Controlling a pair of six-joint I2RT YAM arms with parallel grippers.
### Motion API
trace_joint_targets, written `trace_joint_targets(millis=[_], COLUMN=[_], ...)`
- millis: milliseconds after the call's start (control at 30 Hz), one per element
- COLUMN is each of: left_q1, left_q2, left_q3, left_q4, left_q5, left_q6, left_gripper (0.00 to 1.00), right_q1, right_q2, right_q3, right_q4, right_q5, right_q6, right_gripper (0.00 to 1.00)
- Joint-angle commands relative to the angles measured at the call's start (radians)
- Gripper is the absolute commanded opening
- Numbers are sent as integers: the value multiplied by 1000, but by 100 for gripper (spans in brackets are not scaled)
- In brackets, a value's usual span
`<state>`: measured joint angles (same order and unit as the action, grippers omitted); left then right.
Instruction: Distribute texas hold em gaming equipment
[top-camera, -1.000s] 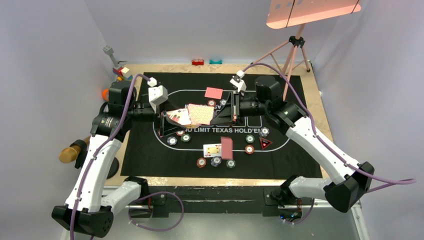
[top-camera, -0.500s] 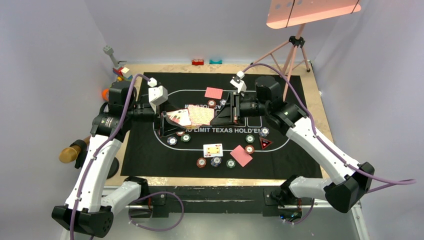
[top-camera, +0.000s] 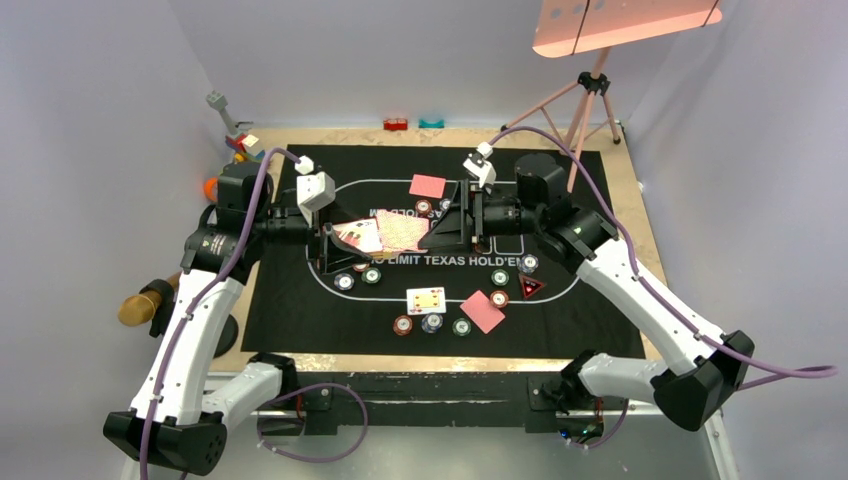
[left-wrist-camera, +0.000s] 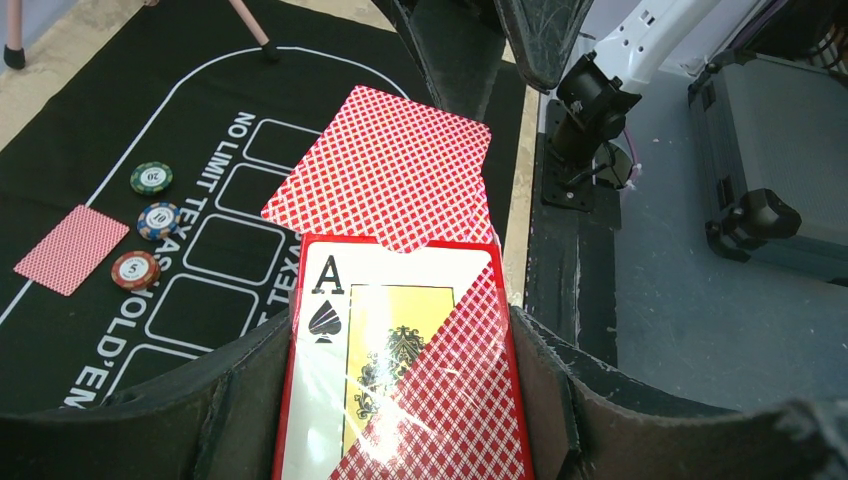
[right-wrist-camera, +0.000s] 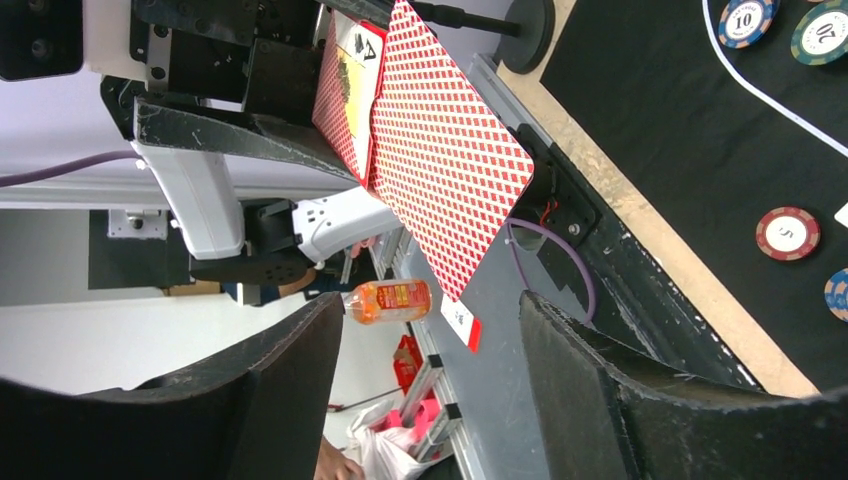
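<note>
My left gripper is shut on a red pack of playing cards with an ace of spades on its face. One red-backed card juts from the pack's far end toward my right gripper, which is open and empty, with its fingers just short of that card. On the mat lie a red-backed card, a face-up card and a far red-backed card. Several poker chips and a dark triangle marker lie around them.
The black hold'em mat covers the wooden table. Toy blocks stand at the back left, with small red and teal blocks along the back edge. A tripod with a pink lamp rises at the back right. A gold-brown object lies off the mat's left side.
My right gripper has opened. A red-backed card that was dropping near the face-up card now lies flat on the mat at the near right. The left arm has not moved.
</note>
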<state>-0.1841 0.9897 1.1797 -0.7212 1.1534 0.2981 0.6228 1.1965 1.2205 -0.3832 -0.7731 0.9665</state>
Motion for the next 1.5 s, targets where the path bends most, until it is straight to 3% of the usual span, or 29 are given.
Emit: trace_joint_targets(millis=[0,100,233,467,667,1000,1267,1467], left_q1=[3,3,3,3,3,3,3,4], left_q2=[-19,-21,-25,-25,-24,-18,-34,-48], left_q3=[29,32,37,38,41,54,82,97], left_q4=[31,31,23,26,22,3,-41,-94], left_q5=[58,56,58,64,66,84,81,73], left_q6=[-5,-12,-14,-26,-31,-30,-25,-2], left_gripper=[0,0,0,0,0,0,0,0], right_q1=[4,0,-61,-100,-99,-96,-2,87], right_q2=[-24,-8,19,54,171,256,521,596], right_q3=[-8,10,-3,-207,-232,-191,-88,-75], right_q4=[16,-9,-184,-113,15,4,21,32], right_q5=[14,44,159,398,379,415,603,633], right_q6=[-28,-82,-238,-319,-323,-353,-422,-405], right_gripper=[72,74,79,80,81,81,80,79])
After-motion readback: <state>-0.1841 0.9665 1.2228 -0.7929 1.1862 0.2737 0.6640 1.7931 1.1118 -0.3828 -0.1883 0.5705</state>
